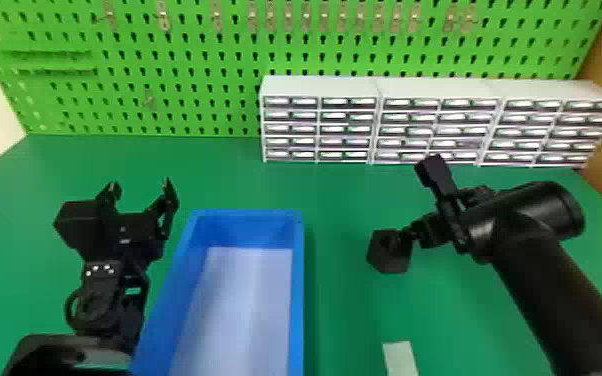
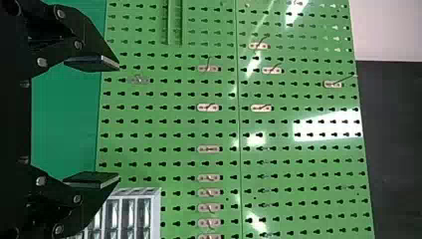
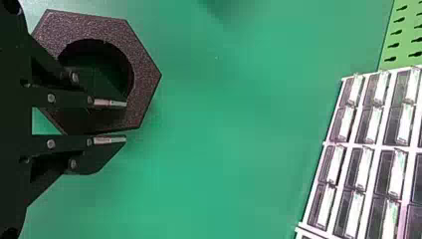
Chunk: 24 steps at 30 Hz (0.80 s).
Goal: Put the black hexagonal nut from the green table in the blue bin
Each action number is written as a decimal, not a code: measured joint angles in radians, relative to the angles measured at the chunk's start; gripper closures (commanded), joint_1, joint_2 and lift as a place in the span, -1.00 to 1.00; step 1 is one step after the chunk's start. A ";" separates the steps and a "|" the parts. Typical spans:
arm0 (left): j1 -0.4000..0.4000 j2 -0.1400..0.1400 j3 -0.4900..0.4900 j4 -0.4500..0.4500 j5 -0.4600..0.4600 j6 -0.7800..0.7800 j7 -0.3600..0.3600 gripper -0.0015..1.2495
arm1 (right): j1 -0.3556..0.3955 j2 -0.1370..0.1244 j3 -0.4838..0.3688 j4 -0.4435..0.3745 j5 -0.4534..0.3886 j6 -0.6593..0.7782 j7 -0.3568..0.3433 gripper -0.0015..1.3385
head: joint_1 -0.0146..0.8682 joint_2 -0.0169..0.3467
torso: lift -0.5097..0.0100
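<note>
In the head view my right gripper is right of the bin, its fingers closed on the near-side wall of the black hexagonal nut. The right wrist view has the gripper with one finger at the hole of the nut and the other along its outer edge. Whether the nut touches the table I cannot tell. The blue bin stands between the arms, its visible floor bare. Left of it, my left gripper is parked with fingers wide apart; the left wrist view shows the gripper holding nothing.
Grey drawer cabinets line the back right of the green table. A green pegboard with hooks rises behind. A pale flat strip lies near the front, right of the bin.
</note>
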 measured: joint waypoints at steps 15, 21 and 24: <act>0.009 0.000 0.005 0.000 0.001 0.001 0.000 -0.26 | 0.012 0.001 -0.024 -0.014 -0.049 -0.024 -0.010 0.81 | 0.52 -0.59 | 0.59; 0.011 0.000 0.004 0.000 0.001 0.001 0.000 -0.26 | 0.010 -0.003 -0.046 -0.050 -0.047 -0.022 -0.010 0.81 | 0.52 -0.59 | 0.59; 0.013 0.000 0.004 0.000 0.001 0.001 0.000 -0.26 | 0.015 -0.004 -0.060 -0.073 -0.047 -0.017 -0.010 0.81 | 0.52 -0.59 | 0.59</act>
